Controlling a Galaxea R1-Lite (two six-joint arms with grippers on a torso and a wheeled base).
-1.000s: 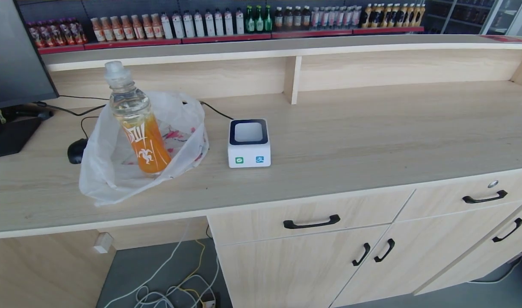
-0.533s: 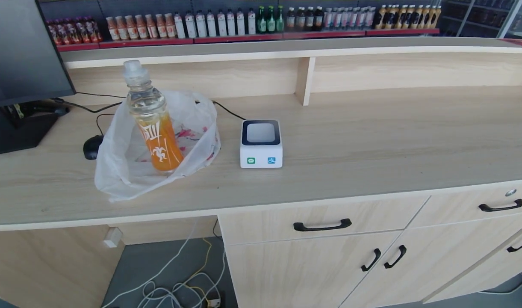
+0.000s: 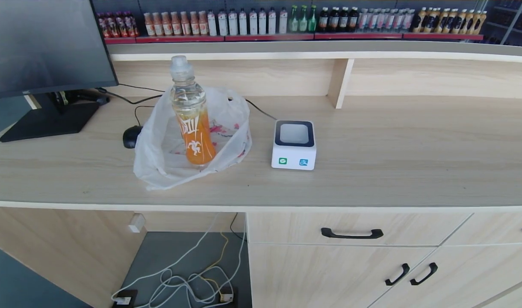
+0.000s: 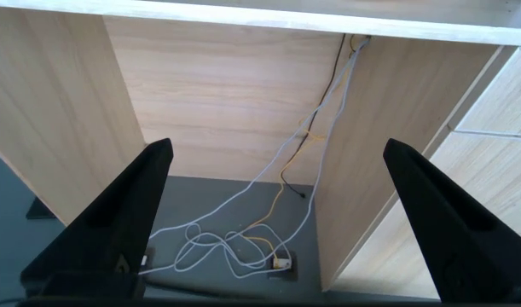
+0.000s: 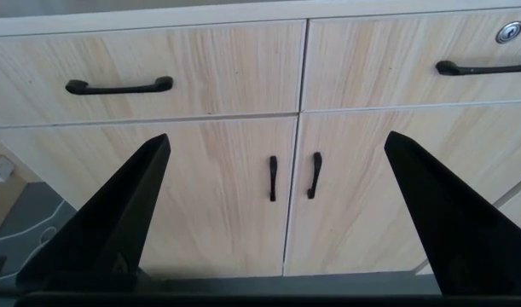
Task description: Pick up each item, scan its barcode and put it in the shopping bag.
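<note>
Left gripper (image 4: 277, 149) gapes wide and empty, facing the floor cables (image 4: 243, 247). Right gripper (image 5: 277, 141) is just as wide and empty, facing the cabinet doors (image 5: 217, 196). Above both, on the counter (image 3: 393, 162), the bottle (image 3: 192, 124) stands upright inside the shopping bag (image 3: 158, 162).

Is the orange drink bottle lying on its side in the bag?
No, the bottle stands upright inside the open plastic bag on the counter.

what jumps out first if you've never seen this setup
The orange drink bottle stands upright inside the open white shopping bag on the wooden counter. To the bag's right, apart from it, sits a small white scanner box with a dark window on top. Behind, a long row of bottles lines a red shelf.
</note>
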